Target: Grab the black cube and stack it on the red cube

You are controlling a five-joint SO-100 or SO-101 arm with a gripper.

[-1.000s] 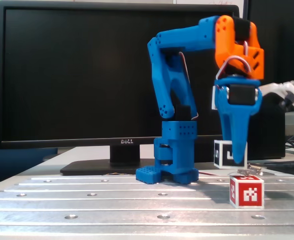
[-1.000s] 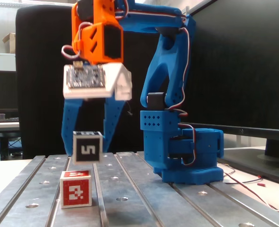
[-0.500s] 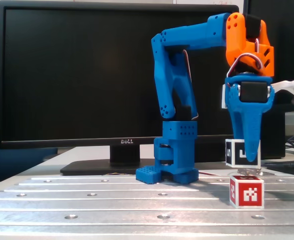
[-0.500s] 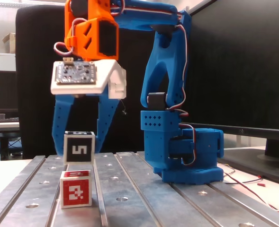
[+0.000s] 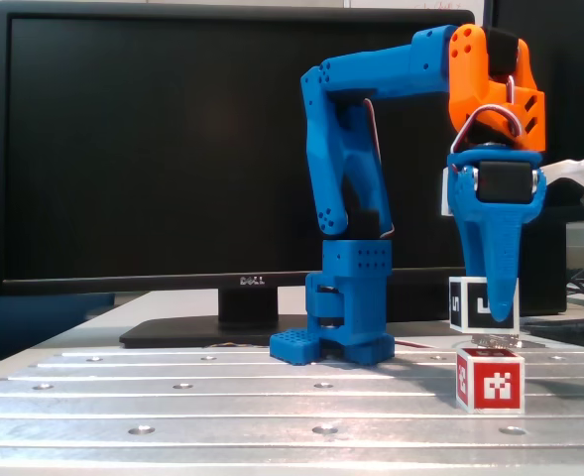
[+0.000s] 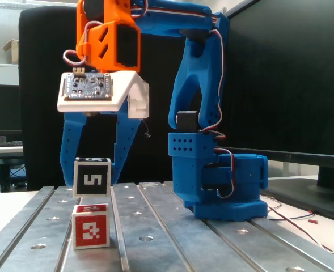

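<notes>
Black cube (image 6: 92, 177) clamped in the jaws, hovering just above red cube (image 6: 91, 226), edges nearly aligned

Black cube above red cube.
Your black cube (image 6: 92, 177) hangs upright just over the red cube (image 6: 91, 226), which rests on the metal table (image 6: 155, 238).

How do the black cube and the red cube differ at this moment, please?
The black cube has black faces with a white "5"; the red cube has red faces with a pixel pattern. The black cube sits between the gripper fingers, above the red cube on the table. Both look alike in size, white-edged.
</notes>
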